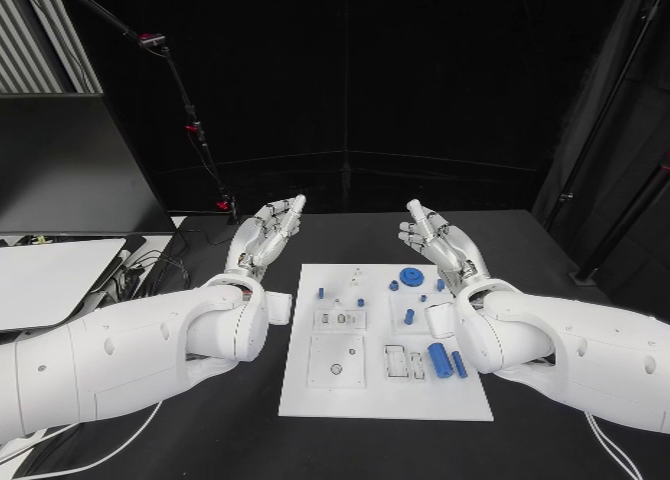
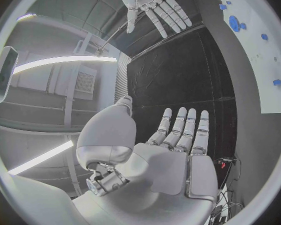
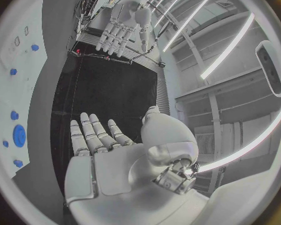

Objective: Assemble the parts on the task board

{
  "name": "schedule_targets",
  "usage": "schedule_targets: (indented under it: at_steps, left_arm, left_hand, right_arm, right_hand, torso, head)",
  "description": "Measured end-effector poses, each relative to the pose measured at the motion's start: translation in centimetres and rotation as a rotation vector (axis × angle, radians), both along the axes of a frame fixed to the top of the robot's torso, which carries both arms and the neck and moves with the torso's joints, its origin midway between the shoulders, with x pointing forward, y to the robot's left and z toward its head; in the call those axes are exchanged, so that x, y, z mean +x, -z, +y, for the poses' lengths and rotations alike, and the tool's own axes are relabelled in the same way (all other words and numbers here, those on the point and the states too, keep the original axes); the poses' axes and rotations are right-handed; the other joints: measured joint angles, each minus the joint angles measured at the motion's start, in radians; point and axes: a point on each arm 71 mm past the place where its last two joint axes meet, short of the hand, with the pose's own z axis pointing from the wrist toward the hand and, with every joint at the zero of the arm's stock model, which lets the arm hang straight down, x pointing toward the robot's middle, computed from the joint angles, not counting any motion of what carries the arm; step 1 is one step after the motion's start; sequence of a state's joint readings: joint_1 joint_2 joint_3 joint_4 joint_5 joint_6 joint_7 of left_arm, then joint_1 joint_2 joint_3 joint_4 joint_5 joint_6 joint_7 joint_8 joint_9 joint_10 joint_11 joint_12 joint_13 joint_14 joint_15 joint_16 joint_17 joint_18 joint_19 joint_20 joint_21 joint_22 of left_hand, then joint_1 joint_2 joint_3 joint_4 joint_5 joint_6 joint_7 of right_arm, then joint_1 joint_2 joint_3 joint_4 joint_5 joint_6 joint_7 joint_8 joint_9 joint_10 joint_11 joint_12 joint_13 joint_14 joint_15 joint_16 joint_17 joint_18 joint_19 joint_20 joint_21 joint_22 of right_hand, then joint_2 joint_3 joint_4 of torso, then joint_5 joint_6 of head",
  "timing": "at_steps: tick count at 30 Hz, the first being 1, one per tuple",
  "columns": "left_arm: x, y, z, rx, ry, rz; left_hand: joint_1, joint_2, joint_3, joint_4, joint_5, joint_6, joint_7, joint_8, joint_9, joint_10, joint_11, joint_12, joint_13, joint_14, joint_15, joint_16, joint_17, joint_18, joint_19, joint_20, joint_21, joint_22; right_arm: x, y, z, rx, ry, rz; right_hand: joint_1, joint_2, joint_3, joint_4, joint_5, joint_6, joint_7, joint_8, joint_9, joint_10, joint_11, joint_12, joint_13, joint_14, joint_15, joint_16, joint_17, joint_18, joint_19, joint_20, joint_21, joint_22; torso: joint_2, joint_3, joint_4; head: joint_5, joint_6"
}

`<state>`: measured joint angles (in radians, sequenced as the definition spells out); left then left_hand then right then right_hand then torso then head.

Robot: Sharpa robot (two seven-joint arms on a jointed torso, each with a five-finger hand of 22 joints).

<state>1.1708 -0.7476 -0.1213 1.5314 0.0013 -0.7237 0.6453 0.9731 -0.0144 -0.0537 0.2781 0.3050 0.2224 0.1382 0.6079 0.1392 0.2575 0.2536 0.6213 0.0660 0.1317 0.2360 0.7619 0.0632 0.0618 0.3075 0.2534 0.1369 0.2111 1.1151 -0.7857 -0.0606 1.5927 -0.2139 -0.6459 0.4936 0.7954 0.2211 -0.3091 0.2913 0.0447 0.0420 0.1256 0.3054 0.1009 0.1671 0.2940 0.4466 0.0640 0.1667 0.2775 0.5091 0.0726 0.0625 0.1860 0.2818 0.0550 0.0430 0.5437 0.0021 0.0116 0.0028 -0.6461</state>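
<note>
Left hand [image 1: 267, 230] and right hand [image 1: 439, 240] hover spread — task board [image 1: 386, 400] between them

The head view looks steeply down from above and behind the arms, taking in the whole task board [image 1: 386, 400] and black table [image 1: 559, 250] from moderate distance. Each wrist view sits close behind its own palm, the left hand [image 2: 178, 135] and right hand [image 3: 97, 140], facing along the fingers. Both share the board's edge and the opposite hand.
</note>
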Motion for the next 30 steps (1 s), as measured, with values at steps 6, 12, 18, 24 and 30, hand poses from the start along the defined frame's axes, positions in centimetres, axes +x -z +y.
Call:
schedule_targets:
  at_steps: [6,12,18,24,30]
  left_arm:
    - [0.4,-0.7,-0.3,0.011,0.037,-0.035]
    - [0.6,-1.0,-0.6,0.011,0.064,-0.052]
    - [0.6,-1.0,-0.7,0.007,0.079,-0.057]
    - [0.8,-0.9,-0.6,0.007,0.081,-0.059]
    - [0.9,-0.9,-0.5,0.006,0.085,-0.060]
  left_hand:
    - [0.037,0.002,0.000,0.014,0.010,0.013,0.001,0.025,0.005,0.011,0.011,0.025,0.003,0.005,0.012,0.030,0.003,0.000,0.016,0.009,0.007,0.010]
    - [0.043,0.008,0.000,0.014,0.010,0.019,0.001,0.042,0.004,0.022,0.011,0.041,0.003,0.011,0.018,0.037,0.003,0.000,0.025,0.018,0.014,0.016]
    - [0.050,0.015,0.000,0.014,0.010,0.033,0.003,0.063,-0.002,0.044,0.007,0.059,0.003,0.033,0.024,0.045,0.003,0.015,0.058,0.025,0.038,0.032]
    - [0.054,0.019,0.000,0.014,0.010,0.042,0.004,0.068,-0.005,0.050,0.007,0.063,0.003,0.041,0.023,0.045,0.003,0.015,0.066,0.031,0.045,0.038]
    - [0.054,0.019,0.000,0.014,0.010,0.042,0.004,0.068,-0.006,0.056,0.008,0.063,0.003,0.041,0.023,0.045,0.003,0.015,0.066,0.031,0.045,0.038]
  right_arm:
    - [-0.3,-0.5,0.8,-0.045,-0.093,-0.057]
    - [-0.4,-0.7,0.9,-0.070,-0.137,-0.080]
    - [-0.3,-0.6,0.1,-0.088,-0.139,-0.081]
    - [-0.3,-0.5,0.1,-0.094,-0.153,-0.077]
    - [-0.3,-0.5,-0.3,-0.100,-0.158,-0.073]
  right_hand:
    - [0.004,0.004,-0.002,0.002,0.000,0.000,0.000,0.002,0.000,0.003,0.003,0.003,0.000,0.001,0.001,0.004,0.000,0.000,0.000,0.003,0.000,0.000]
    - [0.004,0.004,-0.002,0.002,0.000,0.000,0.000,0.002,0.000,0.003,0.003,0.007,0.000,0.001,0.001,0.004,0.000,0.000,0.000,0.003,0.000,0.000]
    - [0.017,0.012,-0.005,-0.001,0.000,0.004,-0.004,0.007,0.000,0.003,0.003,0.018,0.001,0.001,0.001,0.014,0.000,0.000,0.000,0.003,0.000,0.001]
    - [0.033,0.015,-0.005,-0.001,0.000,0.004,-0.004,0.013,0.000,0.009,0.009,0.042,0.004,0.007,0.007,0.037,0.000,0.000,0.000,0.003,0.003,0.001]
    - [0.054,0.025,-0.019,-0.001,0.000,0.007,0.000,0.026,-0.003,0.035,0.006,0.084,0.008,0.056,0.004,0.096,0.004,0.000,0.054,0.006,0.030,0.016]
  torso:
    - [0.000,0.0001,0.0006]
    - [0.000,0.0001,0.0007]
    - [0.006,0.0022,0.0030]
    - [0.017,0.0054,0.0037]
    - [0.032,0.0089,0.0038]
  head:
    - [0.000,0.000]
    - [0.003,-0.005]
    - [0.017,-0.021]
    - [0.021,-0.023]
    - [0.023,-0.025]
